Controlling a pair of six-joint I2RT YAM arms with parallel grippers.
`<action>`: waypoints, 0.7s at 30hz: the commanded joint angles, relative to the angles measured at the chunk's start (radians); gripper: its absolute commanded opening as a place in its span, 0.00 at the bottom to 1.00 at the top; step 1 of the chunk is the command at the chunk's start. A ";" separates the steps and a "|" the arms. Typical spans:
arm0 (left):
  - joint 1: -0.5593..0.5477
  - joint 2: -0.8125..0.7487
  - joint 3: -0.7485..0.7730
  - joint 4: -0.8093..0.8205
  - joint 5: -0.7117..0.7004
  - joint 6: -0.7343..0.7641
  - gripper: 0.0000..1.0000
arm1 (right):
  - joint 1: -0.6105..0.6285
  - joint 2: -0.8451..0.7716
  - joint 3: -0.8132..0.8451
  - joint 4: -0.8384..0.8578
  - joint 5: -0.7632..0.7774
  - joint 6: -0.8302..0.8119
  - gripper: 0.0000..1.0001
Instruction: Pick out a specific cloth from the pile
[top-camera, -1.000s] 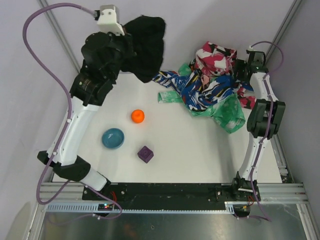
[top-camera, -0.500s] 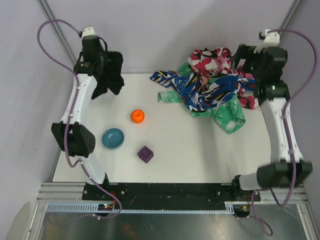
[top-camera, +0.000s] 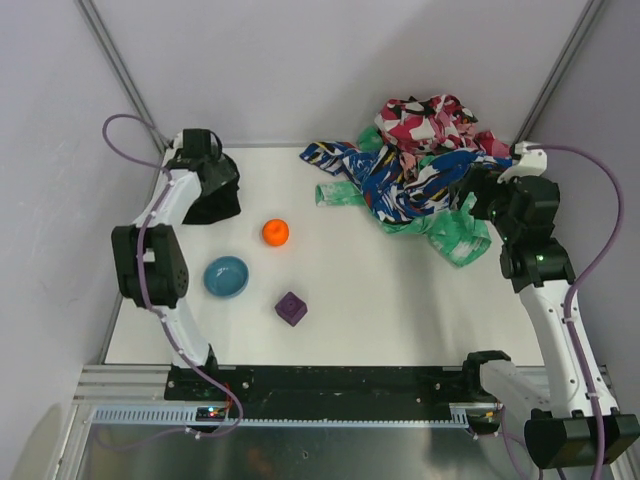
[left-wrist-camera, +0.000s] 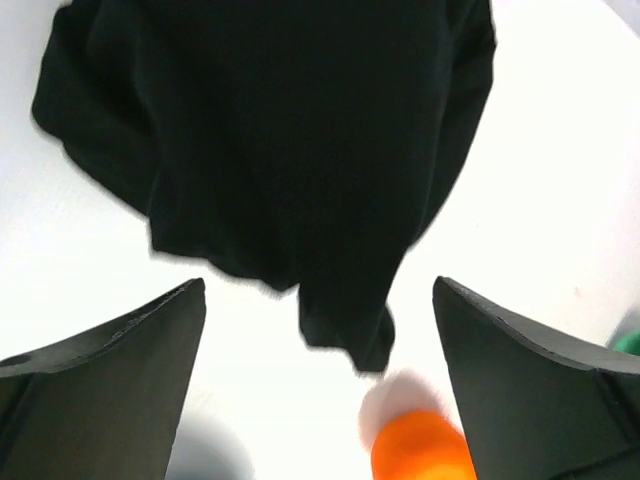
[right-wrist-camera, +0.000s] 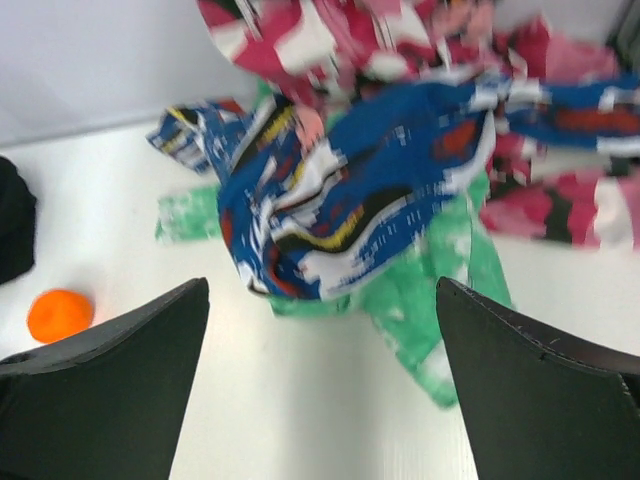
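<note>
Nearest you, the purple cube (top-camera: 291, 308) and the teal bowl (top-camera: 226, 276) sit left of centre on the worktop (top-camera: 380, 290), with the orange ball (top-camera: 275, 232) just beyond them. None of them blocks either arm. At the far left, the cloth (top-camera: 218, 204) lies crumpled on the worktop, well apart from the pile (top-camera: 420, 165) at the far right. Your left gripper (left-wrist-camera: 318, 290) hangs over it, jaws spread wide and nothing between them. Mind the lift-off: a finger catching a fold would drag the black fabric along, and the ball is near enough to be knocked rolling. Your right gripper (right-wrist-camera: 320, 285) is equally wide and empty, close to the pile's mint-green edge — a low sweep there could snag it.
</note>
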 joint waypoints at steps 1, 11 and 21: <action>-0.003 -0.314 -0.124 0.039 0.015 -0.085 0.99 | -0.005 -0.013 -0.038 -0.095 0.062 0.082 1.00; -0.095 -0.915 -0.725 0.040 0.291 -0.147 1.00 | -0.003 -0.158 -0.290 0.026 -0.061 0.125 0.99; -0.137 -1.246 -0.914 -0.004 0.298 -0.201 1.00 | 0.000 -0.381 -0.500 0.085 -0.089 0.160 0.99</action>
